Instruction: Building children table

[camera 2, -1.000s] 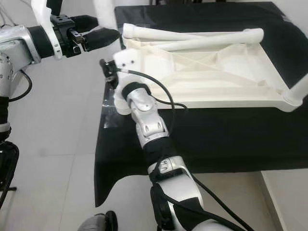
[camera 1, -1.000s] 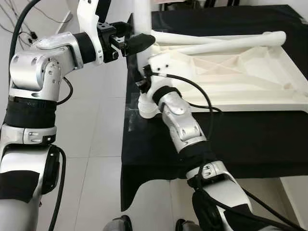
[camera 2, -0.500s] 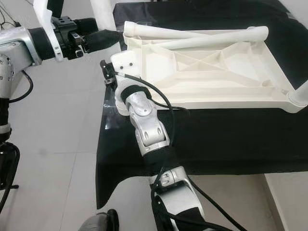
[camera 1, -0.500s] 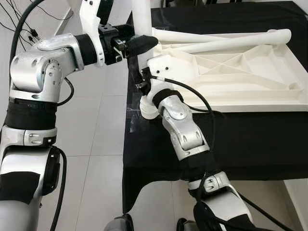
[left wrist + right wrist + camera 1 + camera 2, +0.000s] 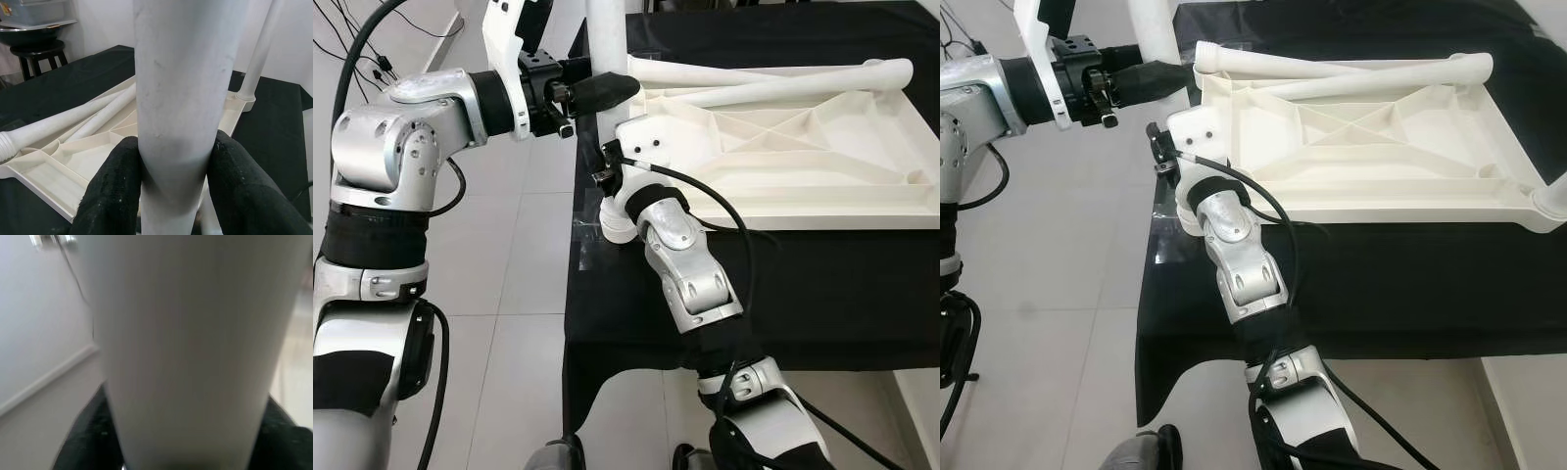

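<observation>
A white children's table top lies upside down on a black-covered table. At its near-left corner a white table leg stands upright. My left gripper is shut on this leg high up; in the left wrist view the leg sits between the black fingers. My right gripper is open around the same leg low down at the corner socket, and its fingers stand wider than the leg. Two loose legs lie along the top's far edge.
Another upright leg stands at the top's right corner. White tiled floor lies left of the table's edge, with cables at the far left. A dark stool with a basin stands beyond the table.
The picture has shifted slightly. My left gripper has moved in and closed on the upright leg; my right elbow has swung a little to the right.
</observation>
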You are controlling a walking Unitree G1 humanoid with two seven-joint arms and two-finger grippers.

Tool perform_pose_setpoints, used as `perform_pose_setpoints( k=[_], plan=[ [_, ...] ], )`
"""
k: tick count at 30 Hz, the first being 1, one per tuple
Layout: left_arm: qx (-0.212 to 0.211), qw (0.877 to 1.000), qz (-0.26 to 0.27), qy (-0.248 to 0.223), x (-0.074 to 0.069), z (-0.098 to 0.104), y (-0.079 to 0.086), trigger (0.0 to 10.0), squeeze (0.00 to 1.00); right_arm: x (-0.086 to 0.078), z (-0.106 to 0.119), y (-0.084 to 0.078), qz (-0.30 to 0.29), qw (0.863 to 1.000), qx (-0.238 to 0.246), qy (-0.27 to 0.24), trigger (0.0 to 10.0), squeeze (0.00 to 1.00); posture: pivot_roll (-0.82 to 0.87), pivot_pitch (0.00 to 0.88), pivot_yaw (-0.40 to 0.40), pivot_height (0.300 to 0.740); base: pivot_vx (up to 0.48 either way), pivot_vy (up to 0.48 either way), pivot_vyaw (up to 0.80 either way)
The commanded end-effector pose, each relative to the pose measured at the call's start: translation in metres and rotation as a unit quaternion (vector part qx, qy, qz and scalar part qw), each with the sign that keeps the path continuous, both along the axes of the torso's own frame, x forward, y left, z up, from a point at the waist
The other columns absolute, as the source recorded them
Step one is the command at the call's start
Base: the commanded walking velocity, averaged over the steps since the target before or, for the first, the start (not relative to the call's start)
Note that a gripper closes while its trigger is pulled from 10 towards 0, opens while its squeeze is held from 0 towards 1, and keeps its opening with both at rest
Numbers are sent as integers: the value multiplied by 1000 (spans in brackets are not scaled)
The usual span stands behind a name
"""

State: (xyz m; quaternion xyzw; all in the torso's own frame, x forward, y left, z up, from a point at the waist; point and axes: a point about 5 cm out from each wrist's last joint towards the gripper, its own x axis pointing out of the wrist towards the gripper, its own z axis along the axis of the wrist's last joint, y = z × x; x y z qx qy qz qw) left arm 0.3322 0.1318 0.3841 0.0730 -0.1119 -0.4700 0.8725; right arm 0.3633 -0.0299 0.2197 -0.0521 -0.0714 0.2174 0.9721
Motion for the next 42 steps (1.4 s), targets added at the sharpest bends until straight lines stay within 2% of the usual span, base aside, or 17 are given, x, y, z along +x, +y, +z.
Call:
perform_pose_setpoints(
  k=[1, 2, 3, 5, 6, 8, 9, 11, 12, 13, 15, 17, 20, 21, 27, 41, 42],
  plan=[
    [3, 1000, -13, 10, -3, -3, 2, 0, 0, 4, 5, 0, 29, 1000, 9, -6, 10000, 1000, 57, 220, 47, 740, 0, 0, 0],
    [3, 1000, -13, 10, -3, -3, 2, 0, 0, 4, 5, 0, 29, 1000, 9, -6, 10000, 1000, 57, 220, 47, 740, 0, 0, 0],
    [4, 1000, -15, 11, -3, -4, 2, 0, 0, 13, 23, -3, 94, 995, 11, -31, 10000, 1000, 59, 222, 47, 740, 0, 0, 0],
    [5, 1000, -17, 13, -4, -5, 2, 0, 0, 18, 38, -7, 174, 984, 1, -43, 10000, 1000, 59, 221, 48, 740, 0, 0, 0],
    [5, 1000, -18, 13, -4, -5, 2, 0, 0, 19, 44, -10, 203, 978, -15, -47, 10000, 647, 59, 221, 48, 740, 0, 0, 0],
    [6, 1000, -18, 13, -5, -5, 2, 0, 0, 19, 47, -11, 219, 974, -25, -50, 10000, 647, 59, 221, 48, 740, 0, 0, 0],
    [6, 1000, -18, 13, -5, -5, 2, 0, 0, 19, 52, -13, 246, 967, -45, -57, 10000, 0, 60, 223, 46, 740, 0, 0, 0],
    [6, 1000, -19, 13, -5, -5, 2, 0, 0, 19, 55, -15, 264, 961, -58, -62, 10000, 0, 60, 223, 46, 740, 0, 0, 0],
    [6, 1000, -19, 13, -5, -5, 2, 0, 0, 18, 58, -15, 289, 952, -72, -68, 10000, 0, 60, 222, 46, 740, 0, 0, 0],
    [6, 1000, -19, 13, -5, -5, 2, 0, 0, 18, 58, -15, 289, 952, -72, -68, 10000, 0, 60, 222, 46, 740, 0, 0, 0],
    [7, 1000, -20, 13, -5, -6, 1, 0, 0, 17, 64, -16, 339, 934, -87, -68, 10000, 0, 61, 224, 47, 740, 0, 0, 0],
    [8, 1000, -22, 14, -5, -7, 1, 0, 0, 17, 65, -15, 367, 923, -99, -61, 10000, 0, 58, 226, 49, 740, 0, 0, 0],
    [9, 1000, -23, 14, -5, -7, 0, 0, 0, 17, 65, -14, 375, 920, -101, -57, 10000, 0, 58, 226, 48, 740, 0, 0, 0],
    [9, 1000, -23, 14, -5, -7, 0, 0, 0, 18, 65, -14, 385, 916, -97, -53, 0, 0, 58, 230, 46, 740, 0, 0, 0],
    [10, 1000, -25, 13, -6, -7, -1, 0, 0, 19, 62, -9, 416, 904, -85, -39, 0, 0, 48, 234, 44, 740, 0, 0, 0],
    [10, 1000, -26, 14, -6, -7, -1, 0, 0, 20, 57, -8, 422, 903, -72, -28, 0, 0, 45, 228, 45, 740, 0, 0, 0],
    [3, 1000, -17, 15, -4, -7, 0, 549, 357, 21, 55, -8, 409, 909, -70, -26, 0, 0, 44, 227, 44, 740, 0, 0, 0]
  ],
)
